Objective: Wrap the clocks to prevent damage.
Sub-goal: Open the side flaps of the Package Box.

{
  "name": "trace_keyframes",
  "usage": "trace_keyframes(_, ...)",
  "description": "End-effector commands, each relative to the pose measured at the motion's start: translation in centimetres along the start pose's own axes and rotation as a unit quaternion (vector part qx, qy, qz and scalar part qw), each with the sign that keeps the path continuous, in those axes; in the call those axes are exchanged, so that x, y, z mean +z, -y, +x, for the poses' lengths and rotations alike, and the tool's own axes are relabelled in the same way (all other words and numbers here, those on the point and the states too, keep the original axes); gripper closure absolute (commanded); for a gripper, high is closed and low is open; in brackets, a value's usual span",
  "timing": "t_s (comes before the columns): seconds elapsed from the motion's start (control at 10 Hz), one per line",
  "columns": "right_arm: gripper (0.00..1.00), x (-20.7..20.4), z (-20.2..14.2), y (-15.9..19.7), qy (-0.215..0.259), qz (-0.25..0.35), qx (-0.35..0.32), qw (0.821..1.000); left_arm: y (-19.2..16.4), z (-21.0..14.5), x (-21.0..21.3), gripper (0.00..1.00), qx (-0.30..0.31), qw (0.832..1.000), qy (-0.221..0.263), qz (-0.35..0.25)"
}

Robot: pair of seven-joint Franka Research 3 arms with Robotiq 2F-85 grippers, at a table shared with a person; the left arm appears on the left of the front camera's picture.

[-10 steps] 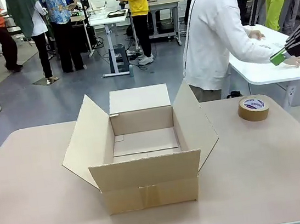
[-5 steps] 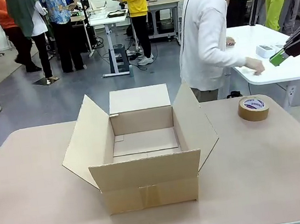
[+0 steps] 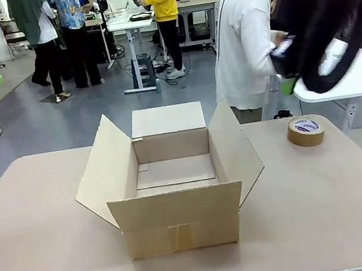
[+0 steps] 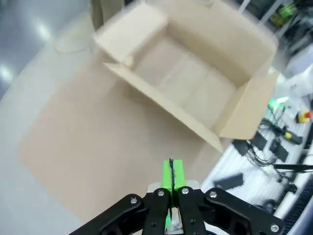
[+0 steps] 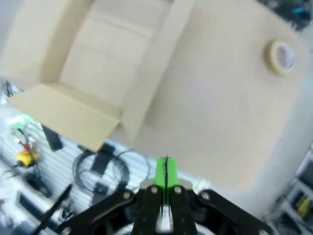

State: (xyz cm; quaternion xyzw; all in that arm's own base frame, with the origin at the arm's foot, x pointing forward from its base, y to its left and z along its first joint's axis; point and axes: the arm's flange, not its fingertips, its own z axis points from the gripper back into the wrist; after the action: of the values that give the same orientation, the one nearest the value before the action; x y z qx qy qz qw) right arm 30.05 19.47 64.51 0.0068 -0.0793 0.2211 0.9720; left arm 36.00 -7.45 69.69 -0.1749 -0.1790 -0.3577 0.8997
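Left gripper [image 4: 171, 169] and right gripper [image 5: 165, 169] are both pressed together, empty (well above the open box [image 3: 179, 226]), so each should spread before coming down to grasp.

Item 1: cardboard box [image 3: 179, 224], brown corrugated, standing upright at the middle of the table [image 3: 324, 210], all four top flaps open, the side flaps splayed up and outward, the far flap raised, the near flap tipped forward; bare inner floor showing, a strip of brown tape on the lower front wall. Item 2: roll of packing tape [image 3: 306, 131], brown with a printed core, lying flat on the table to the right of the box, well apart from it, near the far edge.
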Motion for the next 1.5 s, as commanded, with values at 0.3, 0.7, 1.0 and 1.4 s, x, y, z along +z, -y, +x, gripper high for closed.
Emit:
trace_keyframes(0.3, 1.00, 2.4, 8.9, -7.2, -0.083, 0.067, -0.016, 0.994, 1.9, 11.1, -8.1, 1.00, 0.086, 0.969, -0.231, -0.021)
trace_keyframes(0.7, 1.00, -2.5, 12.5, -6.6, -0.028, 0.052, -0.044, 0.997, 2.6, 12.0, -14.8, 1.00, 0.146, 0.952, -0.254, 0.087)
trace_keyframes(1.0, 1.00, -1.5, 13.1, -6.4, -0.044, 0.072, -0.027, 0.996, 1.7, 12.1, -14.8, 1.00, 0.127, 0.957, -0.258, 0.032)
trace_keyframes(1.4, 0.99, -1.7, 13.1, -6.5, -0.040, 0.069, -0.028, 0.996, 1.9, 12.2, -15.1, 1.00, 0.133, 0.956, -0.255, 0.047)
